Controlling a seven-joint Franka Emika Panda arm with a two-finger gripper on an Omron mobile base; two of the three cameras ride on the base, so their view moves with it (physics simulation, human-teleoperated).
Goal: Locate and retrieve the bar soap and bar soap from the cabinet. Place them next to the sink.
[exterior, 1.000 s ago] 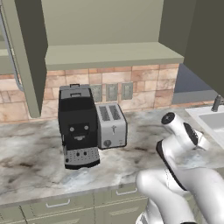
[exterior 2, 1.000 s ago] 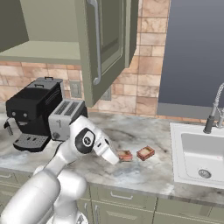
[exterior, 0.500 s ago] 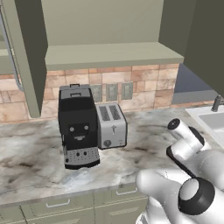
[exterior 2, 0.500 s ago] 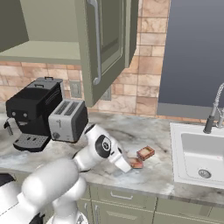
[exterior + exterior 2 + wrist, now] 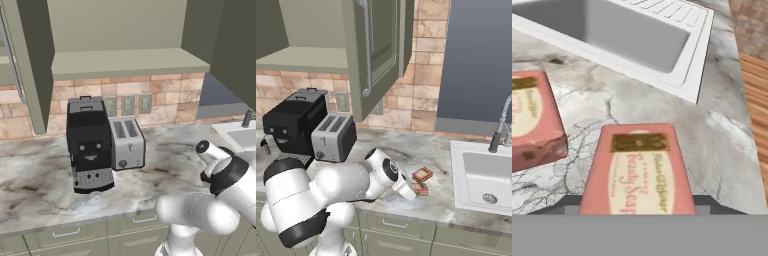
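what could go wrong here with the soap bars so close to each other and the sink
The claw sits low over the nearer bar soap. I cannot tell whether it grips it, so lifting away could drag or tip the bar.

The second bar soap lies just beside the first, apart but close. A sideways move could knock it.

The sink rim is a short way beyond both bars, so a shove that way might push one into the basin.

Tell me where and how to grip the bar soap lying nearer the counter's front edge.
Grip the nearer bar soap across its two long sides, coming straight down from above. It lies flat on the marble counter with its label face up, so only the thin side walls offer opposing faces. The other bar soap sits apart from it, which seems to leave room for a finger. The gripper is at it; whether it grips cannot be told.
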